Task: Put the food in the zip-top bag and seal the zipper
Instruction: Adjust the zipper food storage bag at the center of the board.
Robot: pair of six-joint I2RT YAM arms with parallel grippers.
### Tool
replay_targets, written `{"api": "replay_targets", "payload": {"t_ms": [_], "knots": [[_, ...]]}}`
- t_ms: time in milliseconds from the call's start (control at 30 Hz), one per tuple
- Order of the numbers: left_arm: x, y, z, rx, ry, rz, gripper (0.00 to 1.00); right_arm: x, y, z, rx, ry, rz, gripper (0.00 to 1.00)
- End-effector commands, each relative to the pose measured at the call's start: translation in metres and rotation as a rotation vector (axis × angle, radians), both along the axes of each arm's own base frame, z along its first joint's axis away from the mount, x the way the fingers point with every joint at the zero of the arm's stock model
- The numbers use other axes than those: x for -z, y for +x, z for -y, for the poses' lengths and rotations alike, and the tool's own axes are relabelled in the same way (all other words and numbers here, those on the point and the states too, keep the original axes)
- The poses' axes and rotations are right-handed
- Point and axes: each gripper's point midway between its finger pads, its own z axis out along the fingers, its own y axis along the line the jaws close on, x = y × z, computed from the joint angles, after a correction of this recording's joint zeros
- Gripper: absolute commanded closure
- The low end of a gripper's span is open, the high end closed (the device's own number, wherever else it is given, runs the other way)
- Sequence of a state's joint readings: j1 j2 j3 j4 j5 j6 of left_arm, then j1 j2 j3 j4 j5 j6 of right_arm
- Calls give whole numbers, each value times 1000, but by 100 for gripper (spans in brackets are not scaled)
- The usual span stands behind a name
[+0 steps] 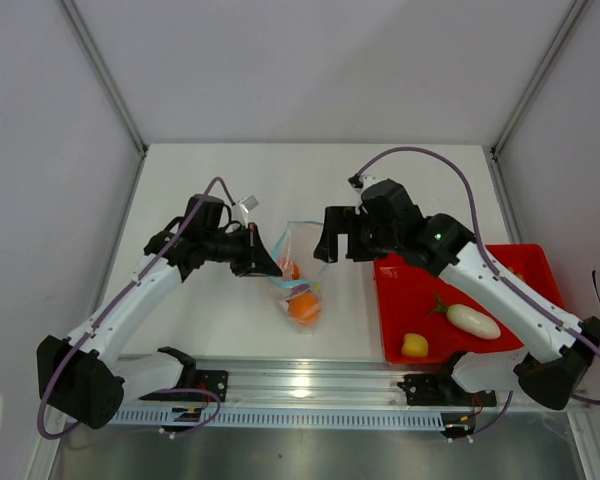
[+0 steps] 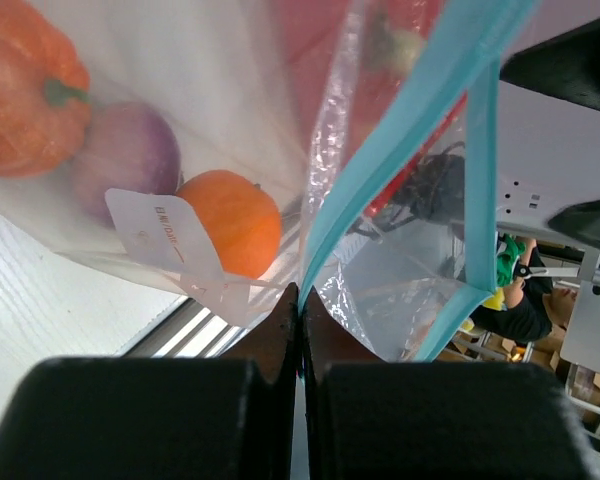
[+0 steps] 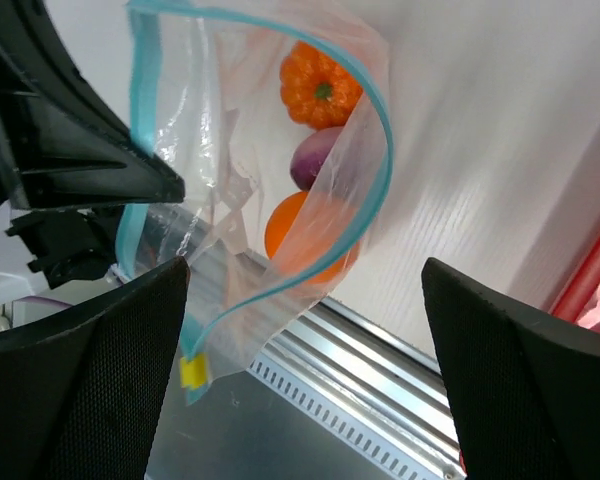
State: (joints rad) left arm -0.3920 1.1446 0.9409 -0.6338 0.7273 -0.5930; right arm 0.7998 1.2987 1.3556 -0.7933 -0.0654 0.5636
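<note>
Counter (image 1: 230,320) carries a red tray (image 1: 395,300) at right. Bag (image 1: 298,262) is at centre, zipper (image 3: 375,150) unsealed, its edge clamped in the closed left pincer (image 2: 300,300). Right pincer (image 3: 305,280) gapes wide beside it, holding nothing. Pumpkin (image 3: 320,90), bulb (image 3: 315,160) and orange (image 3: 300,235) lie inside the bag. White piece (image 1: 473,320) and yellow piece (image 1: 414,346) lie on the tray.

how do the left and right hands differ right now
The left hand is shut, pinching the bag at its edge beside the blue zipper; the right hand is wide open and holds nothing. The left hand holds the bag up by that edge; the right hand only faces the bag's open mouth, with no grip on it. Both are black and sit close to the bag, one on each side.
</note>
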Motion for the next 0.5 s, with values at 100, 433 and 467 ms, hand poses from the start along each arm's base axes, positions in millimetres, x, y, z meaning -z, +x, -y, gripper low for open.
{"api": "replay_targets", "payload": {"t_ms": [100,433,467], "knots": [[-32,13,3,6,-31,113,99,-100,-3,41,126,101,221,1],[-32,16,5,17,-30,109,100,-97,41,178,768,-56,279,1],[-32,15,5,16,-30,108,99,-91,50,198,870,-68,268,1]]}}
